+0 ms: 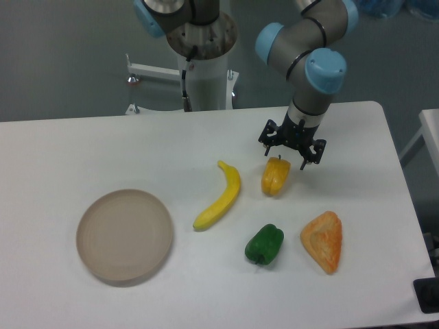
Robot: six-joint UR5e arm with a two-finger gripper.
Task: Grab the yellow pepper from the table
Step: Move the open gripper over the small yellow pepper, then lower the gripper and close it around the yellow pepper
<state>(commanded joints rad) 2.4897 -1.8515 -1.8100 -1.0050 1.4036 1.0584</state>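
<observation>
The yellow pepper (275, 175) lies on the white table (103, 151), right of centre, its thin dark stem pointing away from me. My gripper (284, 159) hovers just above the pepper's stem end, fingers spread wide and open. One fingertip (267, 153) sits left of the stem and the other to its right. Nothing is held between them.
A long yellow banana (221, 196) lies left of the pepper. A green pepper (265, 244) and an orange wedge-shaped piece (323, 240) lie nearer the front. A round beige plate (124, 236) sits at the front left. The arm's base column (204, 55) stands behind the table.
</observation>
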